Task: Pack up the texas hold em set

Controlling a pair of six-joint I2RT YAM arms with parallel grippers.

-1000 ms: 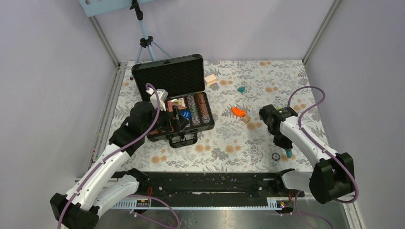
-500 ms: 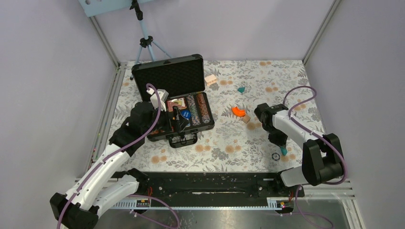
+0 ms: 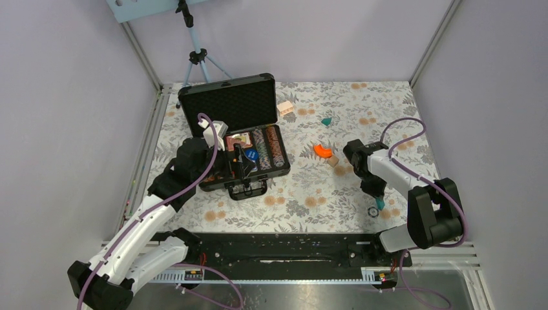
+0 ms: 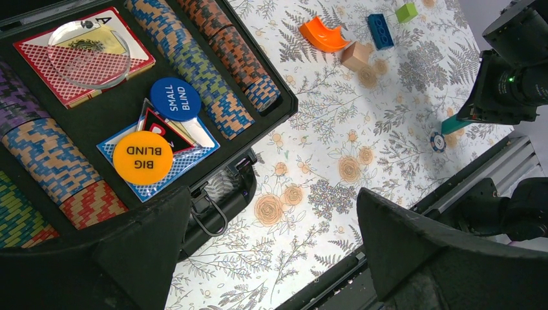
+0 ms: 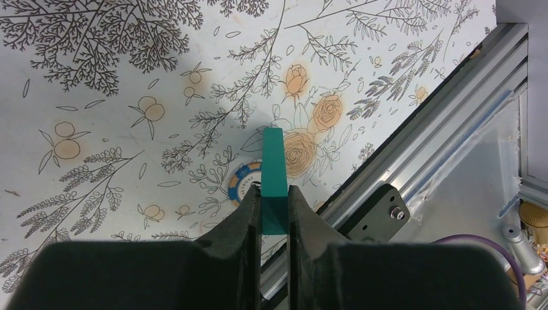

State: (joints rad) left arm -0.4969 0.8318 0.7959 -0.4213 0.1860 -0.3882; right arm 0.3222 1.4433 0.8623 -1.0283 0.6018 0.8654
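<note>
The black briefcase (image 3: 216,183) lies open at centre left, its foam lid (image 3: 227,103) raised. It holds rows of striped poker chips (image 4: 194,58), a red card deck (image 4: 39,61), a blue SMALL BLIND disc (image 4: 175,99) and an orange BIG BLIND disc (image 4: 142,157). My left gripper (image 3: 240,169) hovers over the case's front edge, open and empty (image 4: 281,252). My right gripper (image 3: 377,194) is shut on a teal block (image 5: 274,168) near the front right. The block's tip hangs just over a loose blue-and-orange poker chip (image 5: 245,186) on the mat, also seen from above (image 3: 373,211).
An orange curved block (image 3: 322,151), a small wooden block (image 3: 333,162), a teal piece (image 3: 327,121) and a pale wooden piece (image 3: 285,107) lie on the floral mat. The left wrist view shows blue (image 4: 380,31) and green (image 4: 406,11) blocks. The metal front rail (image 5: 413,155) runs close in front of the chip.
My right gripper has moved left with the teal block, ending over the loose chip. The left arm and the case have not moved.
</note>
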